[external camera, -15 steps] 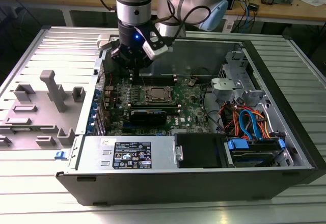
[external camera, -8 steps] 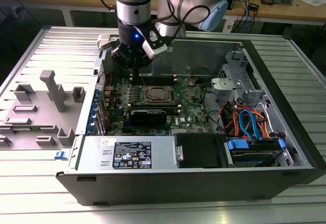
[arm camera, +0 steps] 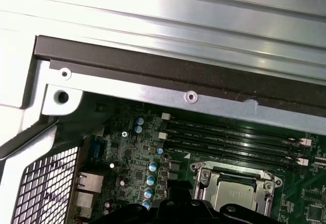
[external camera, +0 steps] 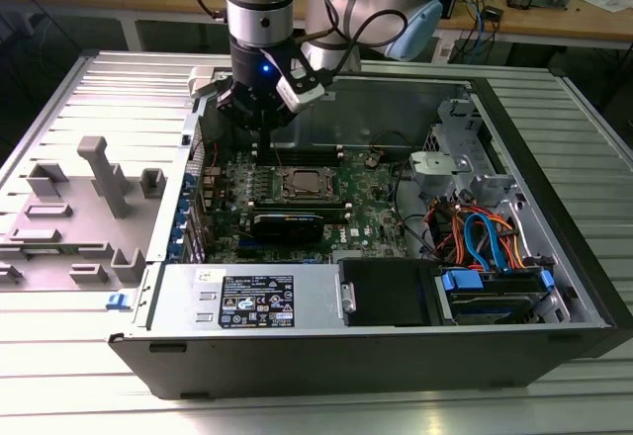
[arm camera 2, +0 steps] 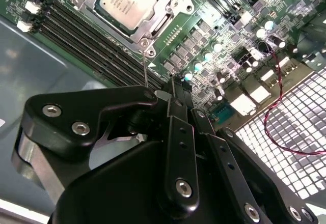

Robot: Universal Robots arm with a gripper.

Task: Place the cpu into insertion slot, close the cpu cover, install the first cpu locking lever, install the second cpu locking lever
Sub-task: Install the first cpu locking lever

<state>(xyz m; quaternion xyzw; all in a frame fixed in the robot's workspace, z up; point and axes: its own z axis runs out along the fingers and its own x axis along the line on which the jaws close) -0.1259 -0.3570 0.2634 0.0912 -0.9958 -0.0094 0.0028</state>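
The cpu [arm camera 2: 125, 0] lies flat in the insertion slot [external camera: 302, 184] on the green motherboard [external camera: 366, 213], its dull silver top showing. The cpu cover [arm camera 2: 153, 28], a silver frame, lies down around it; both wrist views show the cpu and cover this way. A thin wire locking lever [arm camera 2: 144, 68] stands up from the socket's corner, right beside my gripper. My gripper [arm camera 2: 177, 81] hangs above the board off one corner of the socket, toward the exterior view's left [external camera: 259, 140]. Its fingers look shut, and I see nothing held between them.
Black memory slots [arm camera 2: 86, 35] run along the socket. The open case's rear wall [arm camera: 193, 99] and vent grille [arm camera: 46, 183] are close to the gripper. A drive cage with blue and orange cables [external camera: 485, 242] fills the exterior view's right. A grey fixture [external camera: 94, 198] stands outside the case.
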